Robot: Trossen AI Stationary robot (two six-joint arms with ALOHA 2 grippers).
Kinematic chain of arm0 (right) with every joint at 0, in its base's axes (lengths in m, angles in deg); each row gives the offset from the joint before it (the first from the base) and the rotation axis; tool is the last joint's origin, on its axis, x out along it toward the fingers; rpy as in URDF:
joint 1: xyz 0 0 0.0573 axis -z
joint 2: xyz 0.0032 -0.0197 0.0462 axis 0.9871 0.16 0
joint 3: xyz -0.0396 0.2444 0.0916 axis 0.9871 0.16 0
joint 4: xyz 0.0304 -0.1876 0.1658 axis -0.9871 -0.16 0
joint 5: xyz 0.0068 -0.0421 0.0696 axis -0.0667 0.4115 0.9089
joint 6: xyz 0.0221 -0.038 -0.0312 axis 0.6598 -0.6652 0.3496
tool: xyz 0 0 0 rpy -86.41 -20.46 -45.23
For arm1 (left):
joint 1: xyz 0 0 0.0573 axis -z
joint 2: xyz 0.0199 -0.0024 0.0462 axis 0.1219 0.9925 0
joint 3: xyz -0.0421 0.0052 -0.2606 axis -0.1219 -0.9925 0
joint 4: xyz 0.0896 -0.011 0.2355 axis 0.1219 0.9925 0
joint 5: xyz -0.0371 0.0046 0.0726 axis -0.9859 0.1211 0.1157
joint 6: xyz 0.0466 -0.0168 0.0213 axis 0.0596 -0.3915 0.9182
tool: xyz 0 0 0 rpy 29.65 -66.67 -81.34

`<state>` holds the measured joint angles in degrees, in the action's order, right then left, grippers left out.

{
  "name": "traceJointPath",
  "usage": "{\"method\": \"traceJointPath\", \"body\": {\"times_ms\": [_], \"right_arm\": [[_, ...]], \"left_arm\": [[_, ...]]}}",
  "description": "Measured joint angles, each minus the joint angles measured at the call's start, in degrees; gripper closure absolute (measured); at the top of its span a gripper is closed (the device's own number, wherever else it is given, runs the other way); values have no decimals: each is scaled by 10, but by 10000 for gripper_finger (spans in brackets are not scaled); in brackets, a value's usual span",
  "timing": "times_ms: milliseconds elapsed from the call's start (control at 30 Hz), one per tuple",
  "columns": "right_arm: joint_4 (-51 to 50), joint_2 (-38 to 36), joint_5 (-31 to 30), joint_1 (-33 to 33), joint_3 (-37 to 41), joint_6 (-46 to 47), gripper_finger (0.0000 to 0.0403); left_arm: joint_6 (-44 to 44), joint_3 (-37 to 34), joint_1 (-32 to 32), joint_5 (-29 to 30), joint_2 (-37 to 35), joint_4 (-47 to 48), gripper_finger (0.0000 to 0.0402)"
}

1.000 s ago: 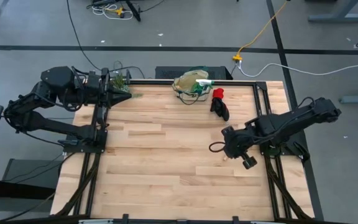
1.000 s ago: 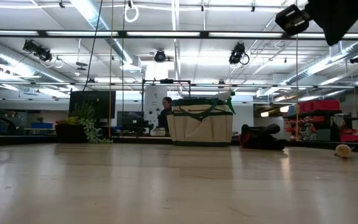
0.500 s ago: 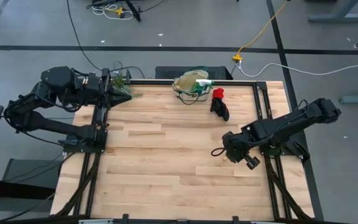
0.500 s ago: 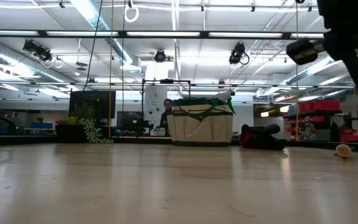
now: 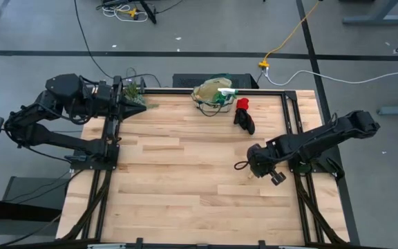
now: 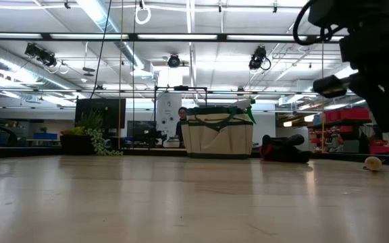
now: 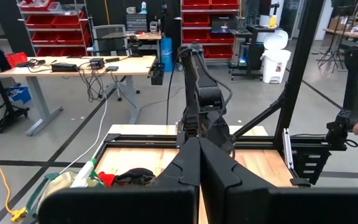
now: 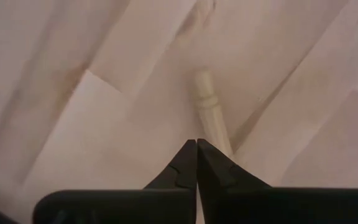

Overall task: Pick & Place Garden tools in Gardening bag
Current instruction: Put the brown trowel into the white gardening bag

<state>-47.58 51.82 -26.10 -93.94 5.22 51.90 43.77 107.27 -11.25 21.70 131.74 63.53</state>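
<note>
The right arm has dropped lower over the table's (image 5: 185, 173) right-centre since the earlier frames. Its right gripper (image 8: 196, 144), fingers pressed together, now points down at a wooden handle (image 8: 209, 112), ungrasped. The gardening bag (image 5: 211, 92) sits upper centre. The left gripper (image 7: 199, 144), unmoved at upper left, is closed on nothing.

place: robotics lab/workshop
evidence: red parts-bin shelving (image 7: 45, 18), cabled workbench (image 7: 67, 65), ceiling strip lights (image 6: 100, 13), concrete floor (image 5: 199, 28)

The glove (image 5: 244, 116) lies just right of the gardening bag (image 5: 211, 93) at the table's (image 5: 185, 180) far edge.
</note>
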Motion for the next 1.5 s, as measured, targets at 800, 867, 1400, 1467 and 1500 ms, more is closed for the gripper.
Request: {"method": "traceJointPath", "body": {"times_ms": [800,867,1400,1467,1500], "right_arm": [[46,0,-45,0,17,9,230],[55,1,-45,0,17,25,228],[55,9,-45,-9,-41,49,227],[38,20,-46,-9,-59,47,227],[33,27,-49,-9,-67,48,227]], "left_arm": [[-2,0,0,0,0,6,399],[-2,0,0,0,0,6,399],[1,0,0,0,0,14,399],[2,0,0,0,0,18,399],[2,0,0,0,0,19,399]]}}
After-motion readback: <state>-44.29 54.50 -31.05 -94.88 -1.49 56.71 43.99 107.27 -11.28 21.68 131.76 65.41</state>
